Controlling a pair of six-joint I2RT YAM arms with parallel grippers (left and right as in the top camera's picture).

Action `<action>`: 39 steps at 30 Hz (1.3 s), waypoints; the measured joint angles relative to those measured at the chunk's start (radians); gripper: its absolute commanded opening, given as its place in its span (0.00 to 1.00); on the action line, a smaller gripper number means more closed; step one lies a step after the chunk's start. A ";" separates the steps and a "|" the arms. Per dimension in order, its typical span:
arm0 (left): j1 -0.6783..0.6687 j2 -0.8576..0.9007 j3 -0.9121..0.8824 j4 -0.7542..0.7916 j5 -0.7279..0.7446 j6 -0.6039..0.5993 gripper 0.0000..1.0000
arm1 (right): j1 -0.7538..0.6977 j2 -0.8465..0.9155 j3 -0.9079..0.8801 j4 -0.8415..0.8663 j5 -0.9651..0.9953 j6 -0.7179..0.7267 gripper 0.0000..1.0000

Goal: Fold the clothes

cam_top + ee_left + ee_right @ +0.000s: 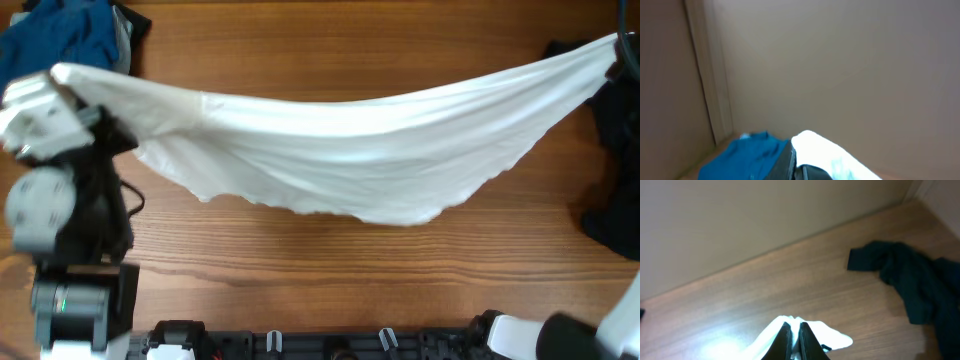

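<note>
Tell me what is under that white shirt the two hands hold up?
The wooden table, a blue garment and a dark garment show around the white shirt. Whatever lies beneath its sagging middle is covered by the fabric, so I cannot tell.

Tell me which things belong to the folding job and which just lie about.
Job: white shirt, stretched between the left gripper and right gripper.
Lying about: blue garment and dark garment on the table, probably waiting for folding.

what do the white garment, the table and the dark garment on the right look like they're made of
White garment: soft thin knit, probably cotton, matte; it sags and wrinkles.
Table: wood or wood-look laminate, slight sheen; brown grain lines run across it.
Dark garment: soft matte fabric, crumpled in folds; fibre unclear.
</note>
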State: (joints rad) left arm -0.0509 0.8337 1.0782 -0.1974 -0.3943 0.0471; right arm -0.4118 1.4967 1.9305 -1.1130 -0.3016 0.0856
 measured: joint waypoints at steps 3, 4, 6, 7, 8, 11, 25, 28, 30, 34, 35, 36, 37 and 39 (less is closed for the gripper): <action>0.000 0.098 0.000 -0.002 -0.001 0.000 0.04 | 0.016 0.128 0.002 0.044 -0.016 -0.013 0.04; -0.001 0.149 0.000 0.000 -0.002 0.000 0.04 | 0.027 0.183 0.002 0.070 -0.018 -0.017 0.04; -0.001 0.243 0.000 0.013 -0.002 0.000 0.04 | 0.052 0.282 0.002 0.126 -0.020 -0.021 0.04; -0.001 0.278 0.000 0.030 -0.002 0.000 0.04 | 0.065 0.329 0.002 0.163 -0.022 -0.021 0.04; -0.001 0.328 0.000 0.052 -0.002 0.000 0.04 | 0.082 0.385 0.002 0.224 -0.025 -0.020 0.04; -0.001 0.466 0.000 0.133 -0.002 0.000 0.04 | 0.131 0.528 0.002 0.405 -0.034 -0.004 0.04; -0.001 0.720 0.000 0.272 -0.002 -0.043 0.04 | 0.254 0.691 -0.001 0.816 -0.035 0.089 1.00; -0.001 0.720 0.000 0.268 -0.001 -0.046 0.04 | 0.254 0.677 0.000 0.636 -0.034 0.094 1.00; -0.001 0.720 0.000 0.262 -0.002 -0.049 0.04 | 0.254 0.624 0.000 0.465 -0.032 0.096 1.00; -0.001 0.720 0.000 0.244 -0.002 -0.051 0.04 | 0.257 0.495 0.005 0.140 -0.047 0.098 1.00; -0.001 0.720 0.000 0.242 -0.001 -0.052 0.04 | 0.262 0.457 0.006 0.038 -0.050 0.096 0.96; -0.001 0.720 0.000 0.229 0.000 -0.053 0.04 | 0.273 0.421 0.005 -0.045 -0.055 0.097 0.93; -0.001 0.720 0.000 0.220 0.003 -0.053 0.04 | 0.288 0.402 -0.008 -0.085 -0.056 0.097 0.91; -0.001 0.720 0.000 0.212 0.008 -0.053 0.04 | 0.326 0.391 -0.084 -0.092 -0.057 0.097 0.88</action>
State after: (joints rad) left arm -0.0521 1.5539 1.0779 0.0147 -0.3862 -0.0055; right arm -0.0856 1.8881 1.8465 -1.2045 -0.3584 0.1825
